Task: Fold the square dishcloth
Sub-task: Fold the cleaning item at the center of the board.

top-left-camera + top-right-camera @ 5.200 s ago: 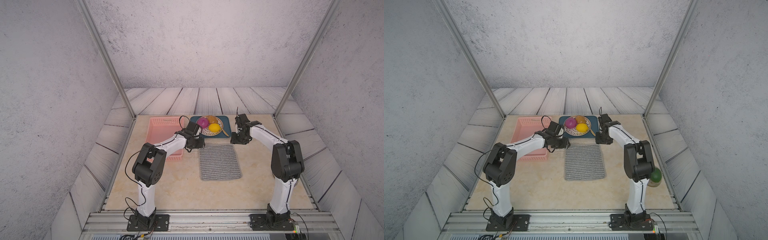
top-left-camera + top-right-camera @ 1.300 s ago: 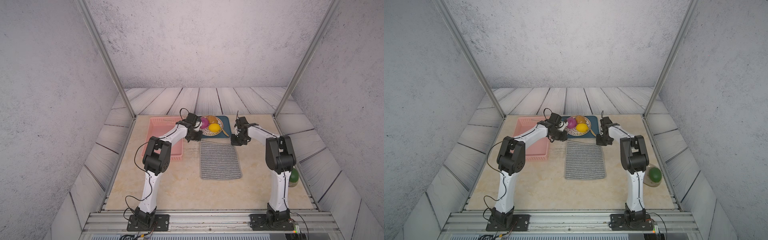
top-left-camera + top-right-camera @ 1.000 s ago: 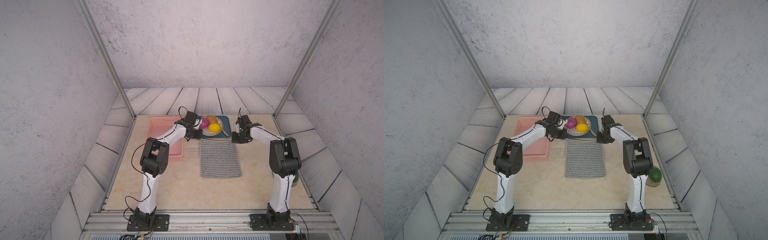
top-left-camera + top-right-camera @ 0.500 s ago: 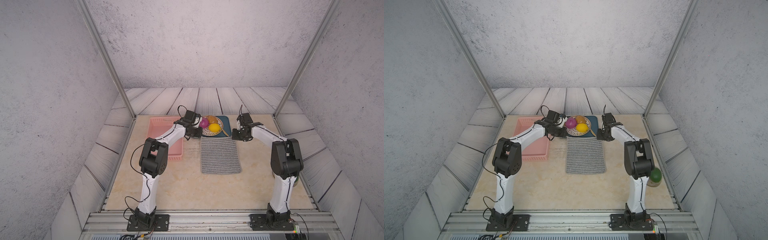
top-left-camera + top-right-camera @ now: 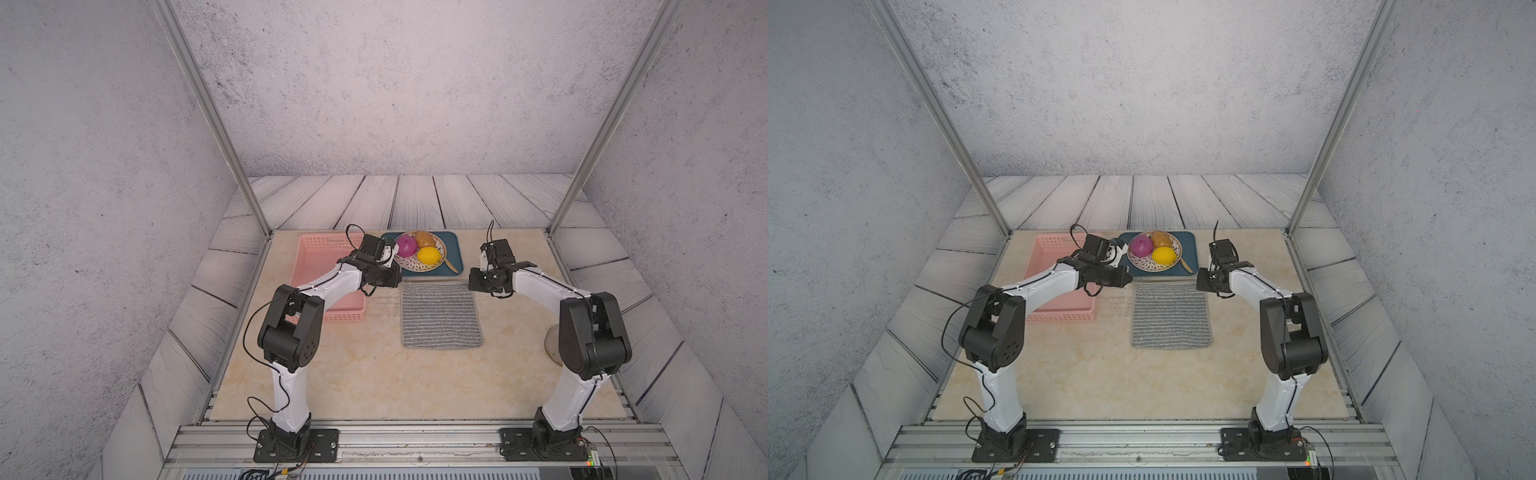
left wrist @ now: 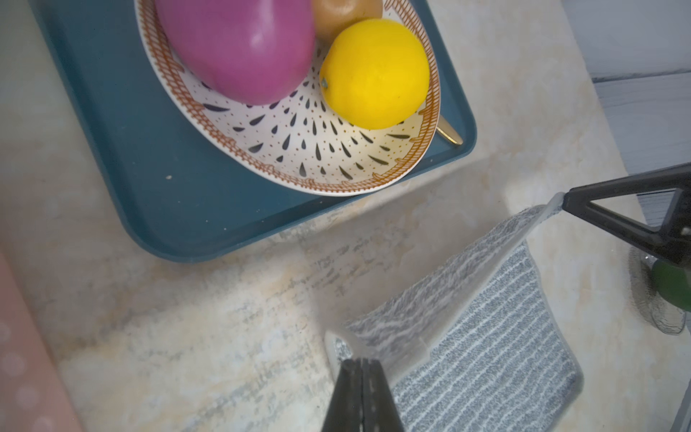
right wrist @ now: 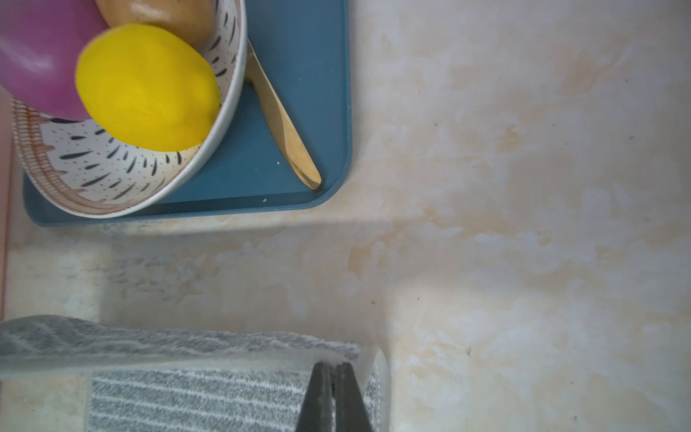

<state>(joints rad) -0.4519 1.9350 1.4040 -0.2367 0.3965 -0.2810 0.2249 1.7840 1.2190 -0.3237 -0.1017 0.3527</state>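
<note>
Just left of left fingers (image 6: 361, 374): pink basket (image 5: 316, 257). Squeezed shut on far left corner of dishcloth (image 5: 440, 316), corner lifted a bit off tabletop (image 5: 374, 374). Btwn both sets of fingers: far edge of cloth stretched tight, rest lying flat behind the fingers, toward the arm bases. Just past the fingertips: blue tray (image 5: 453, 243) w/ bowl (image 5: 419, 267) of fruit. Right fingers (image 7: 332, 377) squeezed shut too, on far right corner.

Could go wrong:
- Only a tiny bit of cloth pinched, so could slip out w/ a quick pull = messy fold.
- Crooked fold if one side brought back faster than the other.
- Bump into tray or bowl if swung fwd, v. close to fingertips.
</note>
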